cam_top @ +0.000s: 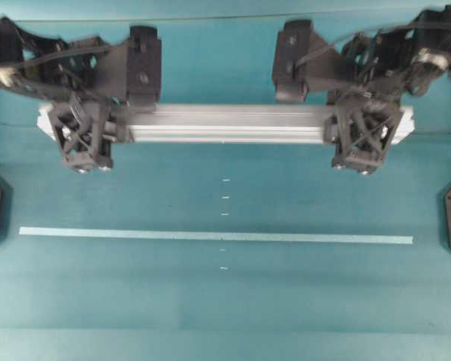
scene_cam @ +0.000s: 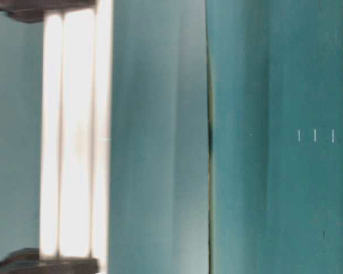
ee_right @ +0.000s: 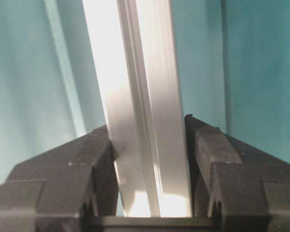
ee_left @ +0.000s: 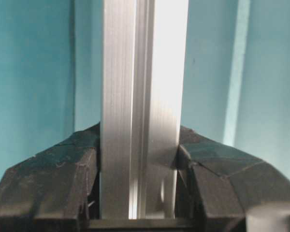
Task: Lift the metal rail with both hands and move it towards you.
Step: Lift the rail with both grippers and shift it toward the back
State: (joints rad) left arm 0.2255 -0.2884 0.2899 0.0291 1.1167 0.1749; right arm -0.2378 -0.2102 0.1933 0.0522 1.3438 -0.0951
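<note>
the left gripper [cam_top: 83,135] and right gripper [cam_top: 363,135] are each pinching the metal rail [cam_top: 225,122] near its ends; uneven pulling risks twisting it loose.

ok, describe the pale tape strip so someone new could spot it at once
Start from the teal table in the overhead view. The metal rail runs across its upper part; the tape strip lies parallel, well below it and nearer the bottom edge. It is thin, flat, matte and pale green-white, unlike the thick, shiny, grooved rail.
</note>
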